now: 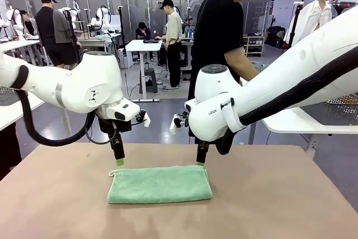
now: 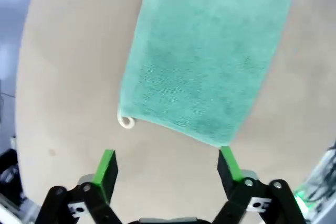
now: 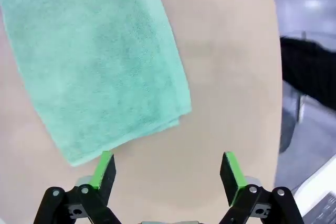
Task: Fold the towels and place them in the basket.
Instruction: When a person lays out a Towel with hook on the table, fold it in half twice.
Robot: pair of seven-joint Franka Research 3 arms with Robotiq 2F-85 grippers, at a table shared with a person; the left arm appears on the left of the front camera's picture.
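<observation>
On table: mint towel doubled, probably one fold made.
Left gripper: spread, empty, at towel's edge.
Right gripper: likewise, free to regrasp.

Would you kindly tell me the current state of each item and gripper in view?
mint green towel: folded, lying flat on the table, not gripped.
left gripper: open, empty, by the towel's loop corner.
right gripper: open, empty, by the towel's other far corner.
</observation>
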